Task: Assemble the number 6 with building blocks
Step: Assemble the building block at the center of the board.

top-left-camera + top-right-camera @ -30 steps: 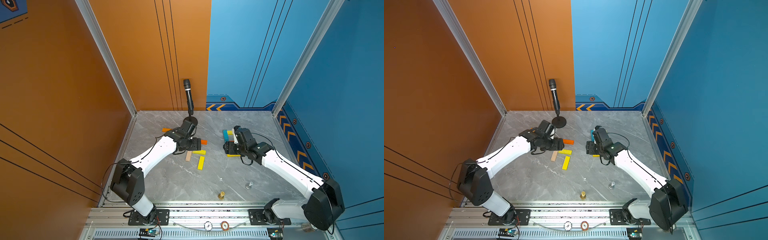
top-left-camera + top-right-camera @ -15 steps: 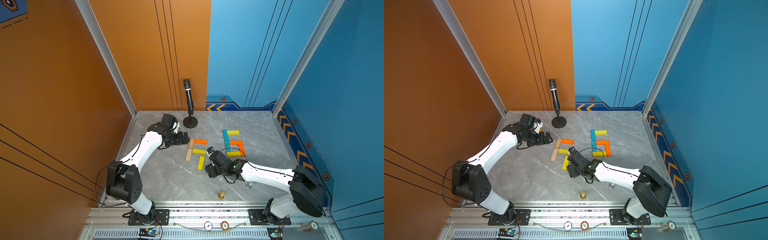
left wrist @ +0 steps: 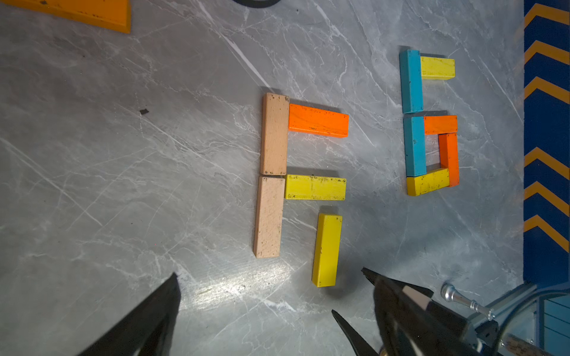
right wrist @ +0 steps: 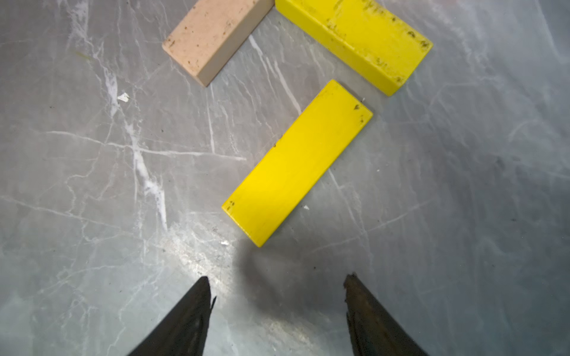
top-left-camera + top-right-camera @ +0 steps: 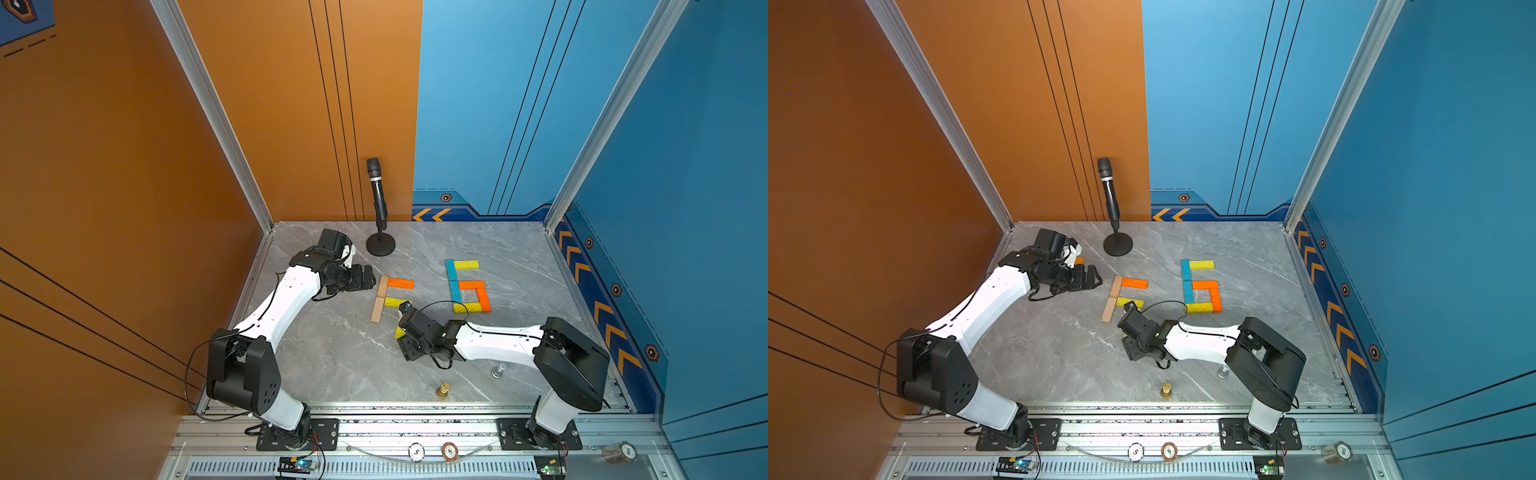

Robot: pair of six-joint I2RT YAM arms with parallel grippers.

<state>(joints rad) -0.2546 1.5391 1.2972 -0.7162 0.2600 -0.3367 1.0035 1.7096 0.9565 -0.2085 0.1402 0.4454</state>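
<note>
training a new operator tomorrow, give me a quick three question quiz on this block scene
1. True or false: the right gripper is holding the loose flat yellow wooden bar.
2. Which colour of bar lies against the side of the plain tan wooden bar farther from the robot's base? A blue, B orange, C green.
3. How many flat blue wooden bars are in the finished six?

Key
1. False: its jaws stand open and the bar lies free on the table ahead of them.
2. B.
3. Two.
</note>
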